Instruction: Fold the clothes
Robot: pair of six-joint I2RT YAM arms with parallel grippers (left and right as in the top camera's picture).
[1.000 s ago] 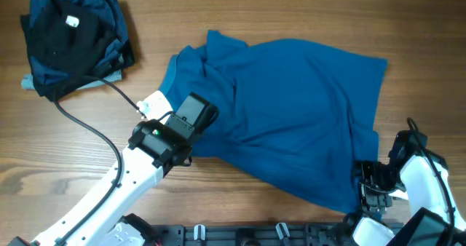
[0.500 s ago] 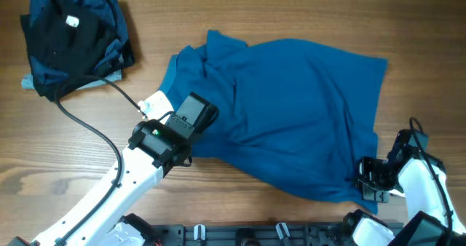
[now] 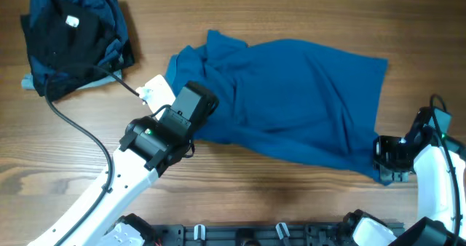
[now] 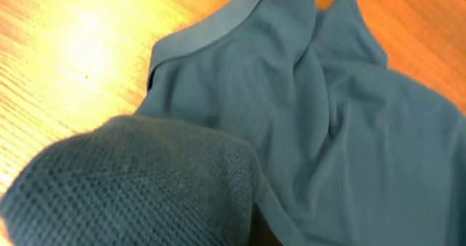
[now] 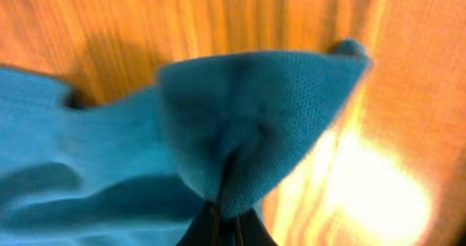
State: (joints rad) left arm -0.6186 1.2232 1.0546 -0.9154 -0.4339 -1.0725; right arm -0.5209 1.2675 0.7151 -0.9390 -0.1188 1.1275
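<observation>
shirt: blue polo shirt (image 3: 291,100), spread out and wrinkled across centre-right of wooden table (image 3: 291,13), long side running L-R. Folds bunched at its upper-left end.
shirt edge (L wrist view): ribbed band along one edge, flat on the wood; can't tell if collar or sleeve cuff.
L claw: left gripper (image 3: 195,102) at shirt's lower-left edge, clenched on polo shirt fabric. Its wrist cam shows a close lump of blue knit (image 4: 131,180) filling the lower left. Fingers hidden by the cloth.
R claw: right gripper (image 5: 226,218) at shirt's lower-right corner, near the table's R edge. Clenched, grasping the corner; fabric stands up in a peak from between the dark fingers.
pile: black garment (image 3: 65,42) w/ white neck label (image 3: 72,22) on top of other cloth at top-left, pale grey-blue garment (image 3: 29,80) sticking out underneath. Well apart from shirt.
cable: black cable (image 3: 76,122) loops from the pile area along L arm.
</observation>
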